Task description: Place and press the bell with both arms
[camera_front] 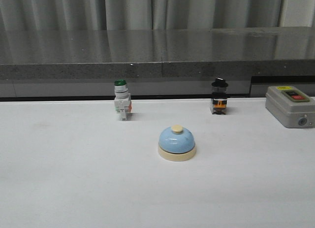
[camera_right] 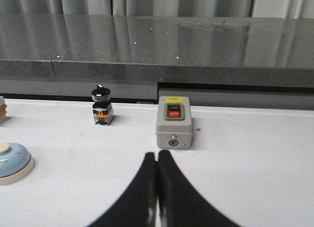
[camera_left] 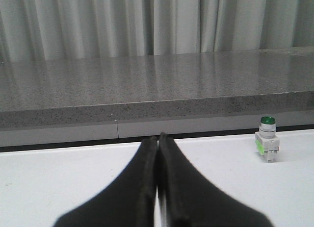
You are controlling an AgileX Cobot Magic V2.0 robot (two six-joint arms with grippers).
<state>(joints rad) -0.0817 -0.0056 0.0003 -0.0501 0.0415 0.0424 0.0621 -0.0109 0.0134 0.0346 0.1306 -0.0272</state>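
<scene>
The left end effector (camera_left: 157, 138) is closed, its two dark fingers pressed together with nothing between them, and it hovers well above the white bench (camera_left: 59, 178). The right end effector (camera_right: 157, 156) is closed in the same way and also holds nothing. Neither arm appears in the front view.

The bell (camera_front: 176, 143) stands upright on the bench, near the middle of the front view, with its cream button on top and its cream base flat on the surface. Nothing touches it. In the right wrist view only a part of the bell (camera_right: 12, 162) shows at the edge of the picture, well apart from the right end effector.

Behind the bell, to the left, stands a white switch with a green cap (camera_front: 121, 100); the left wrist view shows it too (camera_left: 267, 144). Behind the bell, to the right, stands a small black switch with an orange part (camera_front: 219, 96). At the right edge of the front view lies a grey box with red and black buttons (camera_front: 289, 106), near the right end effector. A dark grey stone ledge (camera_front: 157, 50) runs behind the bench, with pale curtains (camera_front: 147, 9) above it
</scene>
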